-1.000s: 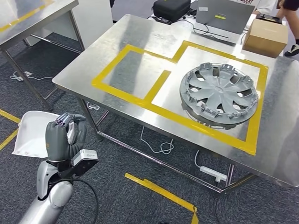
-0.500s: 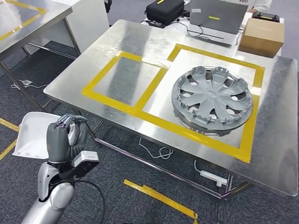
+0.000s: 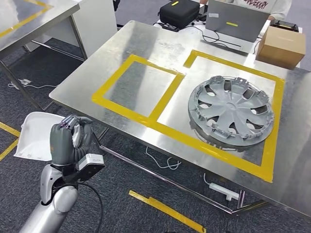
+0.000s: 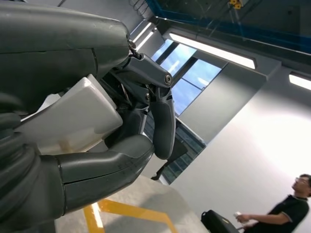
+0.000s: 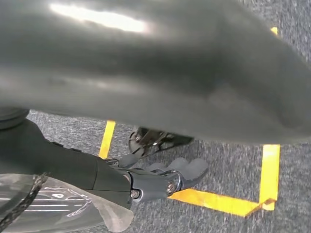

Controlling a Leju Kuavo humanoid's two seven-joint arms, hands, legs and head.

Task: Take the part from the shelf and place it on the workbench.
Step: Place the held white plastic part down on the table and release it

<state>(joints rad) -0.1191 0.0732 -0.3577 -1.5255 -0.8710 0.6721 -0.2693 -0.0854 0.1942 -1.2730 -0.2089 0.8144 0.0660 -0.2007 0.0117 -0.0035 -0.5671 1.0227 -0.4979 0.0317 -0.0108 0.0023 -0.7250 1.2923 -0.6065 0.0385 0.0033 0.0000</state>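
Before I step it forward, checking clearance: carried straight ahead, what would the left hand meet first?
Probably the near edge of the steel workbench. The left hand, gripping the white part, sits in front of that edge, seemingly lower; depth is unclear.

Your part (image 3: 35, 136) is a white, flat-ish plastic piece with a raised edge, held in the left hand (image 3: 69, 141), fingers wrapped over its right end. It sticks out to the left, low over the carpet, near and left of the workbench (image 3: 176, 53), not touching it. The workbench is bare steel with two yellow-taped rectangles.
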